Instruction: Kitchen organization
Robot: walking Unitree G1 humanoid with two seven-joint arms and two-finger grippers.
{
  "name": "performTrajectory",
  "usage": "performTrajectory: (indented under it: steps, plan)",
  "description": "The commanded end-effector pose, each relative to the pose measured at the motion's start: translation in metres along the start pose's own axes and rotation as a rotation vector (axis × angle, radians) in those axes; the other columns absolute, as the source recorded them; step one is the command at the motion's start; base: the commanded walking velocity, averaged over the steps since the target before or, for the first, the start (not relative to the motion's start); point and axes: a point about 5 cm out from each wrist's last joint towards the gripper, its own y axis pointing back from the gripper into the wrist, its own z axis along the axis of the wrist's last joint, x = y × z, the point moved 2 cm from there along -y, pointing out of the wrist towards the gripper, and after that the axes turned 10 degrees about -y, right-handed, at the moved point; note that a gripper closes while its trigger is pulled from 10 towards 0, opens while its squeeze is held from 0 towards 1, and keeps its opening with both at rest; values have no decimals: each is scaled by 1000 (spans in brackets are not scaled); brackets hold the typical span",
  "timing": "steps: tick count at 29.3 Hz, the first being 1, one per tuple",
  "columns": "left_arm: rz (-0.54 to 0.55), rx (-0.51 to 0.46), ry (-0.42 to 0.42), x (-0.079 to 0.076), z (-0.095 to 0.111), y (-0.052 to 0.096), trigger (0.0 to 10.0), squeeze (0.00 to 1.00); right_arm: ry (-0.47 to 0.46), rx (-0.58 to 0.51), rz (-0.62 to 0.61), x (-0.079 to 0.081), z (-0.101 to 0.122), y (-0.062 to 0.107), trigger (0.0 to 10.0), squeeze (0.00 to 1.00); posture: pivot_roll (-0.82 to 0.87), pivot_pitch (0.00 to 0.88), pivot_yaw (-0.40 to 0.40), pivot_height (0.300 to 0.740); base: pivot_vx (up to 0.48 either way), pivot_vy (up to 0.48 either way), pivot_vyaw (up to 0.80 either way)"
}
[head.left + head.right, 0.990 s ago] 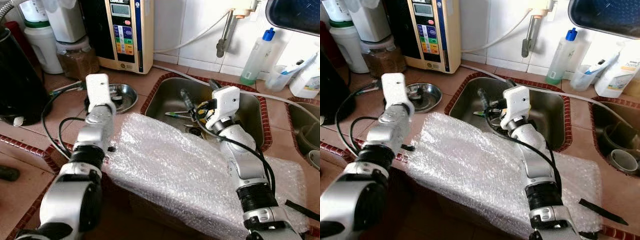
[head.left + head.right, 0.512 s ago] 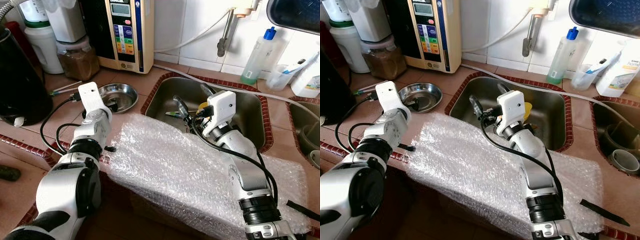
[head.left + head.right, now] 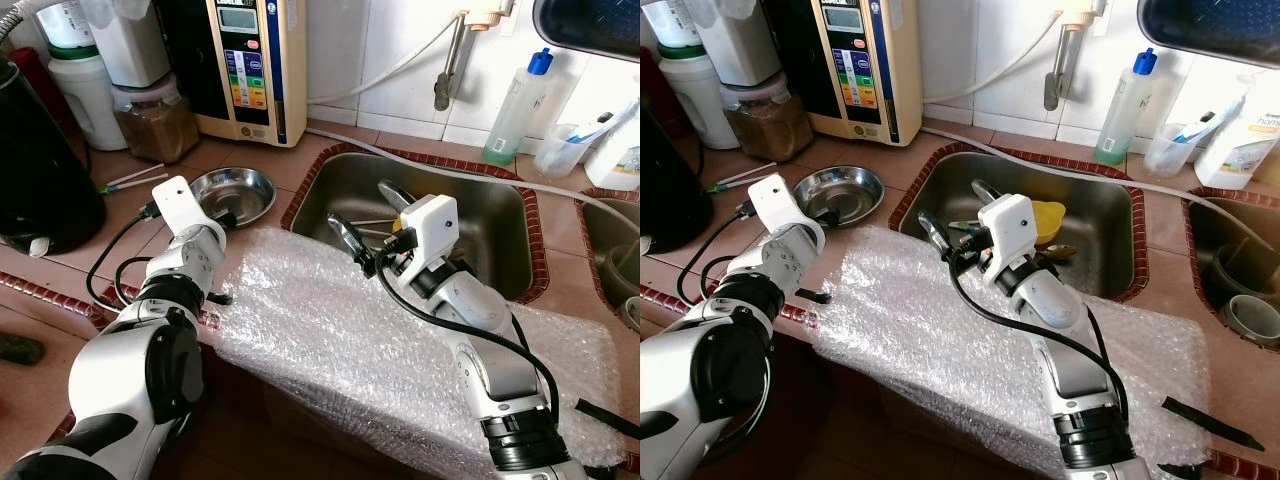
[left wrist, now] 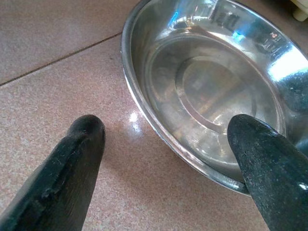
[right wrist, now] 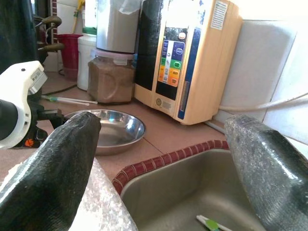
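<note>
Left gripper [image 4: 163,159] jaws wide open, straddling the steel bowl's [image 3: 240,188] rim, frame left; close squarely. Right gripper [image 3: 950,215] open, empty.

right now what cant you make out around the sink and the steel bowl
- Sink floor, near side: hidden in both eye views by the right arm and bubble wrap.
- Utensils in the sink: too small to identify, partly behind the right claw.
- Steel bowl: far rim cut off by the edge of the left wrist view; near rim covered by a left claw finger.
</note>
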Motion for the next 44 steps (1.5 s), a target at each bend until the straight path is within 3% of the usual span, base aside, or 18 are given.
performTrajectory:
  steps: [1, 2, 3, 4, 28, 44]
  plan:
    - [12, 21, 14, 1, -1, 0, 4941, 0, 5, -5, 18, 4, 3, 0, 10000, 0, -28, 0, 88, 740, 0, 0, 0]
    - [16, 27, 24, 2, -2, 0, 1608, 0, 5, -3, 19, 4, 3, 0, 10000, 0, -28, 0, 88, 740, 0, 0, 0]
    - [18, 33, 31, 3, -3, -1, 118, 0, 6, 0, 20, 4, 3, 0, 10000, 0, -28, 0, 88, 740, 0, 0, 0]
    - [18, 37, 37, 4, -3, -1, 0, 0, 7, 1, 20, 4, 4, 0, 10000, 0, -28, 0, 88, 740, 0, 0, 0]
    - [111, 28, 25, 32, -3, -4, 0, 0, 14, 24, 26, -1, 1, -4, 10000, 0, -9, 0, 68, 740, 0, 0, 0]
    - [111, 7, 41, 39, 3, -4, 0, 0, 22, 28, 35, -3, 1, -7, 10000, 0, 5, 0, 59, 740, 0, 0, 0]
